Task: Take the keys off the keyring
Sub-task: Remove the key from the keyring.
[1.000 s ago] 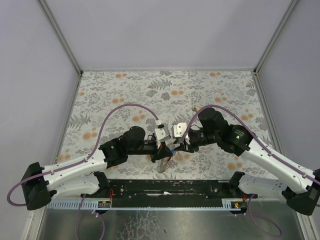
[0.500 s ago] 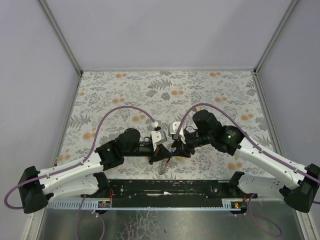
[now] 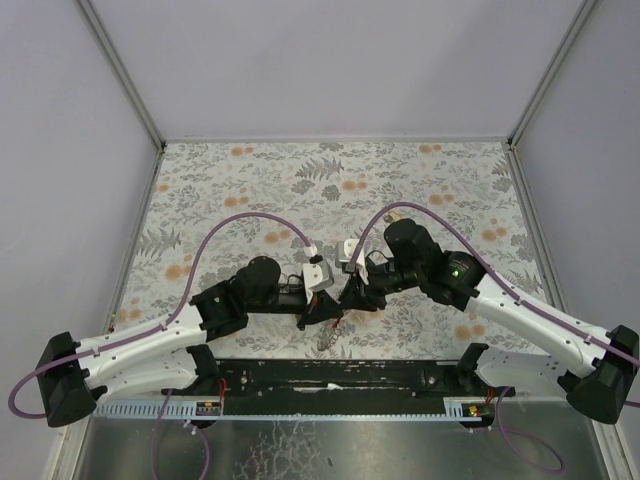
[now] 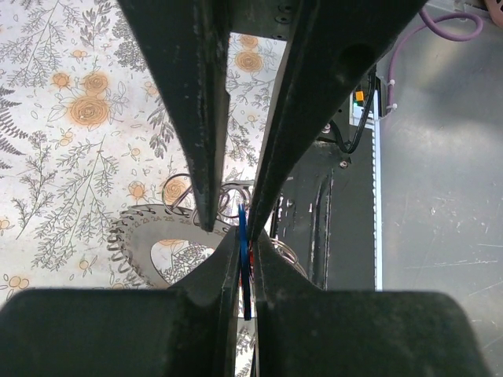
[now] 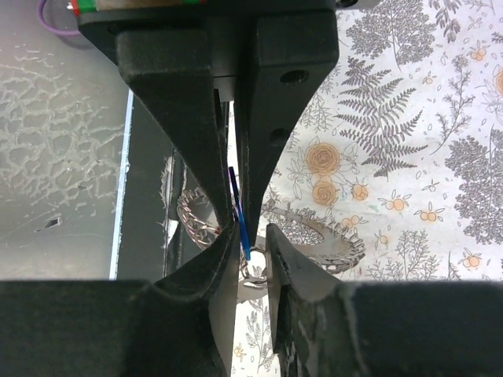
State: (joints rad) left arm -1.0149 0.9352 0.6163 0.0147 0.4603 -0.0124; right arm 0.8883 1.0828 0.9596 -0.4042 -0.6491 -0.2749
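Observation:
My left gripper [image 4: 245, 236] is shut on a thin blue key [image 4: 244, 271], held edge-on between its pads. The flat grey keyring [image 4: 149, 245] with its ridged edge hangs just beyond, over the floral cloth. My right gripper [image 5: 253, 232] faces the left one tip to tip; its jaws stand a little apart around the blue key [image 5: 240, 214]. The keyring also shows in the right wrist view [image 5: 334, 236]. In the top view both grippers [image 3: 340, 300] meet near the table's front edge.
A silver chain [image 5: 196, 221] and thin wire rings [image 4: 228, 196] hang with the bunch. The black rail [image 3: 330, 375] along the table's front edge lies just below the grippers. The floral cloth [image 3: 330, 190] stretches behind them.
Both grippers have drawn closer together and shifted slightly left and toward the front edge. The left gripper still holds the blue key.

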